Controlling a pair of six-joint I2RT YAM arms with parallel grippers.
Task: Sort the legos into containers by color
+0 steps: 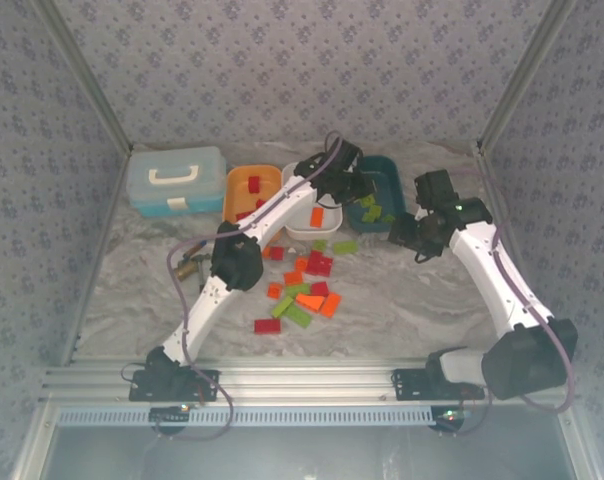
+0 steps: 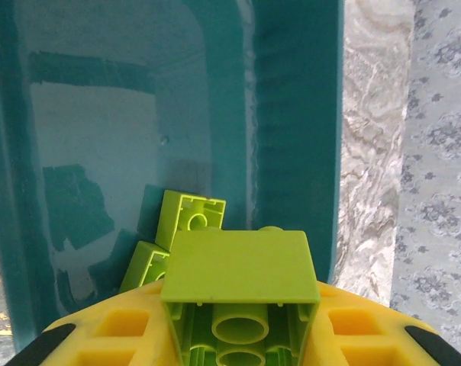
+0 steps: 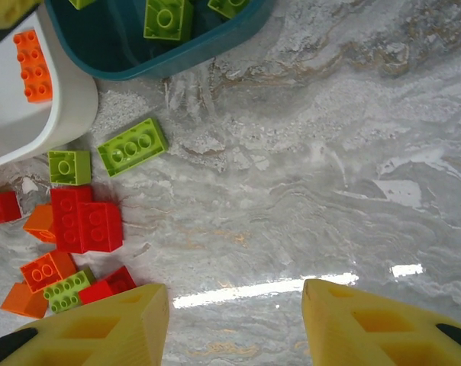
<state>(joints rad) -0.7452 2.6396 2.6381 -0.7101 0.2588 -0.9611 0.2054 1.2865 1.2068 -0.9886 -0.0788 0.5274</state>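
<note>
My left gripper point(image 2: 242, 324) is shut on a lime green brick point(image 2: 240, 267) and hangs over the dark teal tray point(image 2: 291, 114), where two more lime bricks point(image 2: 191, 219) lie. From above, the left gripper point(image 1: 358, 186) sits at the teal tray point(image 1: 392, 175). The white tray point(image 1: 304, 230) holds an orange brick point(image 1: 317, 216), and the orange tray point(image 1: 244, 183) holds red ones. Several red, orange and lime bricks point(image 1: 302, 285) lie loose on the table. My right gripper point(image 3: 234, 320) is open over bare table, right of red bricks point(image 3: 85, 217) and a lime brick point(image 3: 131, 146).
A light blue lidded case point(image 1: 175, 180) stands at the back left beside the orange tray. A small dark tool point(image 1: 190, 268) lies left of the left arm. Patterned walls close in the table on three sides. The white tray's corner point(image 3: 62, 107) is near the loose bricks.
</note>
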